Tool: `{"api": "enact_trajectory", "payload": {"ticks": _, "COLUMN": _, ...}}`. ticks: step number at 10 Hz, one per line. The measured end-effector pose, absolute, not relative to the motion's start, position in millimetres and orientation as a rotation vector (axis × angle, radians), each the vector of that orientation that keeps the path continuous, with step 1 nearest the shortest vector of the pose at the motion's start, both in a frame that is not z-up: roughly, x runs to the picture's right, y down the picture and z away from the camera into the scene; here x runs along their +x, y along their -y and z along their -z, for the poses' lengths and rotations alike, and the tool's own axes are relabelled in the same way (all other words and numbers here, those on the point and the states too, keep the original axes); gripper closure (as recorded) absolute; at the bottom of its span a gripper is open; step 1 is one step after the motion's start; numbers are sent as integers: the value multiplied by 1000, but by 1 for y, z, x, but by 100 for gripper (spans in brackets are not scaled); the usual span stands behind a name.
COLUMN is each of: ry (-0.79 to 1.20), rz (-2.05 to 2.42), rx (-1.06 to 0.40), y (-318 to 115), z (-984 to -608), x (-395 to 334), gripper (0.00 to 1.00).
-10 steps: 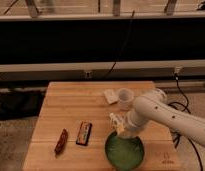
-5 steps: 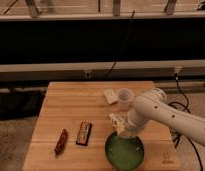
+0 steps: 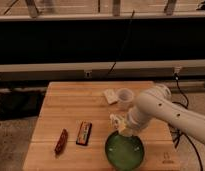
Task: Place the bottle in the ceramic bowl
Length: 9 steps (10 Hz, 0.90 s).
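The green ceramic bowl point(image 3: 125, 151) sits at the front of the wooden table point(image 3: 71, 107), right of centre. My gripper point(image 3: 120, 126) hangs at the end of the white arm point(image 3: 156, 107), just over the bowl's far-left rim. It is shut beside the small whitish bottle point(image 3: 122, 129) with the yellow-tan label, tilted at the rim. The arm reaches in from the right and hides part of the gripper.
A clear plastic cup point(image 3: 125, 97) stands at the back of the table with a small white object point(image 3: 110, 96) to its left. A dark snack bar point(image 3: 84, 133) and a reddish-brown packet point(image 3: 61, 141) lie at the front left. Cables hang off the table's right side.
My gripper has shut and risen a little. The arm and the bottle stay at the bowl's far-left rim.
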State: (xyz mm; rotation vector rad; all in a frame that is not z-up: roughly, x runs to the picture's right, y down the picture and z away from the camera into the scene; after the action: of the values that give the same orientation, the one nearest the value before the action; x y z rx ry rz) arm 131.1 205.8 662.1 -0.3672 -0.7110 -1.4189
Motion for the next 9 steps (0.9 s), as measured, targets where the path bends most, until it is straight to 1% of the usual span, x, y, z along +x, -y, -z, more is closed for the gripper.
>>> {"api": "enact_trajectory", "payload": {"ticks": 3, "ry": 706, "rz": 1416, "rx": -354, "y": -212, "z": -644, "x": 141, "gripper": 100}}
{"api": "enact_trajectory", "payload": {"ticks": 9, "ry": 737, "rz": 1411, "rx": -345, "y": -249, "z": -608, "x": 153, "gripper": 100}}
